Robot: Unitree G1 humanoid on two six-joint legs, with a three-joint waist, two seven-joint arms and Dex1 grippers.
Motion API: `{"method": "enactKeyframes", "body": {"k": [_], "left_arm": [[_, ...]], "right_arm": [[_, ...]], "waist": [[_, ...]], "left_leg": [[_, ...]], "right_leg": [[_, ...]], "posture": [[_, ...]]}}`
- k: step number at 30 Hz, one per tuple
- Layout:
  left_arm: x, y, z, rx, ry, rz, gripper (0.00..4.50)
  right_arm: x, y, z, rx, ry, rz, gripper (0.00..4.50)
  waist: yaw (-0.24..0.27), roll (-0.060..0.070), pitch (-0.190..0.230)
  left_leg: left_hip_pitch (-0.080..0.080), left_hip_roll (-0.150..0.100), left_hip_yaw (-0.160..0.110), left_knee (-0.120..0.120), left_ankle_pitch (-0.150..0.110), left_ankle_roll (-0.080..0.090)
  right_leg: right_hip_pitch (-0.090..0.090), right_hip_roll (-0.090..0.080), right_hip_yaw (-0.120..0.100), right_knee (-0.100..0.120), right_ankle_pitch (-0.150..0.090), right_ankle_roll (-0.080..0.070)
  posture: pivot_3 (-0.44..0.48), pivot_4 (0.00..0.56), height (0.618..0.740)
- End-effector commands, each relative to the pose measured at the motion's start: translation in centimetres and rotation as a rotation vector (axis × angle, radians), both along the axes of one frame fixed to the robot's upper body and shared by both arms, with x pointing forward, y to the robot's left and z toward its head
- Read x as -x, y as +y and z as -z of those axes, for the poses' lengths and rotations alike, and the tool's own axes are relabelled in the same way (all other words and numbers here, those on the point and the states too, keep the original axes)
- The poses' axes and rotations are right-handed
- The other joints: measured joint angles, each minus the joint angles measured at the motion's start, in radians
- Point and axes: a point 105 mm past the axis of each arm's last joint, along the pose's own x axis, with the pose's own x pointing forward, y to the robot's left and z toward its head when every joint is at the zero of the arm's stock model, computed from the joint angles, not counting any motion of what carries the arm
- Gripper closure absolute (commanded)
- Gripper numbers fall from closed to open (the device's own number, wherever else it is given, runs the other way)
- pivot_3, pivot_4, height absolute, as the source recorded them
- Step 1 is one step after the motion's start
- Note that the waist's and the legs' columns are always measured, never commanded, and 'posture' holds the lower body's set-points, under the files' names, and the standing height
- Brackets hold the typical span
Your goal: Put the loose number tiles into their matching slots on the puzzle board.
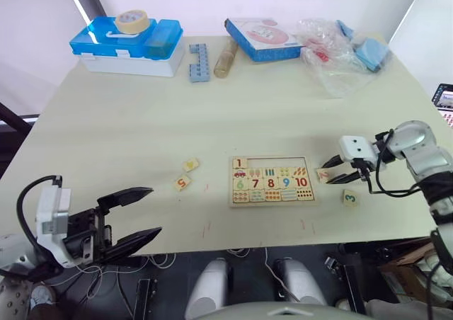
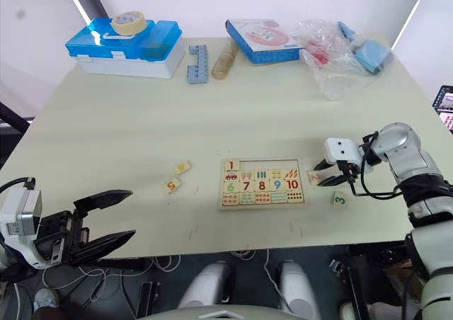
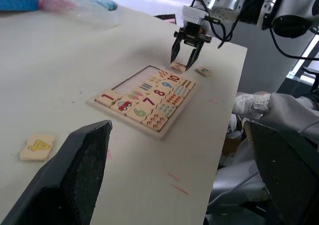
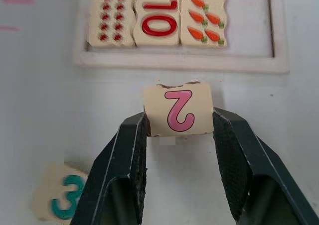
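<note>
The left gripper [image 1: 131,217] hangs over the table's [image 1: 127,136] near left corner, its two black fingers spread apart with nothing between them. Farther along lie two loose tiles: one with a yellow mark [image 1: 190,165] and, just nearer the front edge, one reading a red "5" [image 1: 182,183]. The puzzle board [image 1: 272,180] sits flat near the table's front middle. A tile marked "1" fills its top left slot; the rest of that upper row is a bare stretch, with counting pictures beneath. The lower row reads 6, 7, 8, 9, 10 above dotted counting tiles. Just beside the board's right edge, the right gripper [image 4: 179,130] has its fingers pressed against both sides of a tile with a pink-red "2" [image 4: 178,109], which rests on the tabletop. A tile with a green "3" [image 1: 350,197] lies close by, nearer the front edge. No brand names can be read on the boxes along the far edge.
</note>
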Motion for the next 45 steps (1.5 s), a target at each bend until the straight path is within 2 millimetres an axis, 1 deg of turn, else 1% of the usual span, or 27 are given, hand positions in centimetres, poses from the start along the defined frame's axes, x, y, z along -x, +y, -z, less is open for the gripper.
{"method": "enactKeyframes", "body": {"k": [1,3,4,5,7,8,12,14,16,19,21,25,27,29,31,32,35,45], "left_arm": [[0.2,0.0,-1.0,-0.024,-0.050,-0.001,0.00],[0.3,0.0,-1.0,-0.024,-0.049,-0.004,0.00],[0.3,0.0,-1.0,-0.023,-0.048,-0.006,0.00],[0.4,-0.1,-1.0,-0.022,-0.047,-0.007,0.00],[0.4,-0.1,-1.0,-0.020,-0.045,-0.008,0.00],[0.4,-0.2,-1.0,-0.019,-0.045,-0.008,0.00],[0.4,-0.3,-0.9,-0.015,-0.044,-0.009,0.00],[0.4,-0.3,-0.9,-0.010,-0.045,-0.012,0.00],[0.4,-0.3,-0.8,-0.006,-0.043,-0.010,0.00],[0.5,-0.4,-0.7,-0.002,-0.035,-0.005,0.00],[0.3,-0.3,-0.6,0.000,-0.034,-0.007,0.00],[0.0,-0.2,-0.5,0.003,-0.032,-0.005,0.00],[-0.1,-0.4,-0.4,0.005,-0.028,0.006,0.00],[-0.1,-0.6,-0.4,0.008,-0.025,0.018,0.00],[-0.1,-0.7,-0.4,0.011,-0.024,0.024,0.00],[-0.1,-0.7,-0.4,0.012,-0.024,0.026,0.00],[0.0,-0.8,-0.5,0.016,-0.030,0.035,0.00],[0.1,-0.8,-0.7,0.014,-0.049,0.025,0.00]], "right_arm": [[-0.5,-0.8,-0.3,0.046,-0.017,-0.018,3.12],[-0.7,-0.7,-0.4,0.048,-0.019,-0.028,3.12],[-0.7,-0.7,-0.5,0.048,-0.019,-0.033,2.10],[-0.8,-0.7,-0.6,0.044,-0.028,-0.037,1.80],[-0.9,-0.8,-1.0,0.035,-0.050,-0.035,0.79],[-0.9,-1.3,-1.3,0.028,-0.058,-0.019,0.34],[-0.7,-2.4,-2.5,-0.048,-0.046,0.094,0.34],[-0.1,-3.2,-3.1,-0.141,-0.025,0.233,0.34],[1.1,-3.3,-3.5,-0.226,-0.017,0.366,0.34],[2.9,-2.6,-3.6,-0.317,-0.025,0.552,0.34],[4.2,-1.8,-3.6,-0.377,-0.048,0.691,0.34],[5.7,-0.8,-3.0,-0.436,-0.083,0.940,0.34],[6.1,-0.3,-2.5,-0.446,-0.110,1.020,0.34],[6.3,0.6,-2.0,-0.469,-0.115,1.081,0.34],[6.6,1.6,-1.7,-0.488,-0.114,1.105,0.34],[6.5,1.7,-1.6,-0.494,-0.123,1.137,0.34],[6.0,2.0,-1.2,-0.506,-0.135,1.223,0.34],[4.9,2.2,0.4,-0.479,-0.144,1.355,0.34]], "waist": [[-0.001,0.000,0.000],[-0.001,0.000,0.000],[-0.002,0.000,0.000],[-0.002,0.000,0.000],[-0.002,0.000,0.000],[-0.002,0.000,0.000],[0.001,0.000,0.000],[0.005,0.000,0.000],[0.008,0.001,0.000],[0.011,0.001,0.000],[0.005,0.002,-0.001],[0.001,0.001,-0.001],[0.003,0.001,-0.002],[0.002,0.001,-0.001],[0.003,0.001,-0.002],[0.002,0.001,-0.002],[0.002,0.001,-0.002],[0.000,0.001,-0.001]], "left_leg": [[0.000,0.000,0.000,0.000,0.000,0.000],[0.000,0.000,0.000,0.000,0.000,0.000],[0.001,0.000,0.000,0.000,0.000,0.000],[0.001,0.000,0.000,0.000,0.000,0.000],[0.001,0.000,0.000,0.000,0.000,0.000],[0.001,0.000,0.000,0.000,0.000,0.000],[0.001,0.000,-0.001,0.000,0.000,0.000],[0.001,0.000,-0.003,0.000,0.000,0.000],[-0.001,-0.001,-0.006,0.000,0.000,0.000],[-0.001,-0.001,-0.007,-0.002,0.000,0.000],[0.000,-0.001,-0.007,-0.003,0.000,0.000],[0.002,0.000,-0.005,-0.002,0.000,0.000],[0.001,0.000,-0.004,0.000,0.000,0.000],[0.001,0.000,-0.004,0.002,0.000,0.000],[0.001,0.000,-0.004,0.003,0.000,0.000],[0.000,0.000,-0.004,0.003,0.000,0.000],[0.000,0.000,-0.005,0.002,0.000,0.000],[0.000,0.000,-0.005,0.002,0.000,0.000]], "right_leg": [[0.000,0.000,0.000,0.000,0.000,-0.001],[0.000,0.000,0.000,0.000,0.000,-0.001],[0.001,0.000,0.001,0.000,0.000,-0.001],[0.001,0.000,0.001,0.000,0.000,-0.001],[0.001,0.000,0.001,0.001,0.000,-0.001],[0.001,0.000,0.001,0.001,0.000,-0.001],[0.000,-0.001,0.001,0.001,0.000,-0.001],[0.000,-0.001,0.002,0.000,0.000,-0.001],[0.000,-0.002,0.000,0.000,0.000,-0.001],[0.000,-0.002,-0.001,0.000,0.000,-0.001],[-0.001,-0.002,-0.001,0.001,0.000,-0.001],[0.000,0.000,0.002,0.002,0.000,-0.001],[0.000,0.000,0.002,0.002,0.000,0.001],[0.000,0.000,0.001,0.002,0.001,0.002],[0.000,-0.001,0.002,0.001,0.001,0.002],[0.000,0.000,0.002,0.001,0.001,0.002],[-0.001,0.000,0.001,0.001,0.001,0.002],[-0.001,0.000,0.001,0.001,0.001,0.002]], "posture": [[0.000,0.150,0.740],[0.000,0.150,0.740],[0.000,0.150,0.740],[0.000,0.150,0.740],[0.000,0.150,0.740],[0.000,0.150,0.740],[0.000,0.150,0.740],[0.000,0.150,0.740],[0.000,0.150,0.740],[0.000,0.150,0.740],[0.000,0.150,0.740],[0.000,0.150,0.740],[0.000,0.150,0.740],[0.000,0.150,0.740],[0.000,0.150,0.740],[0.000,0.150,0.740],[0.000,0.150,0.740],[0.000,0.150,0.740]]}}
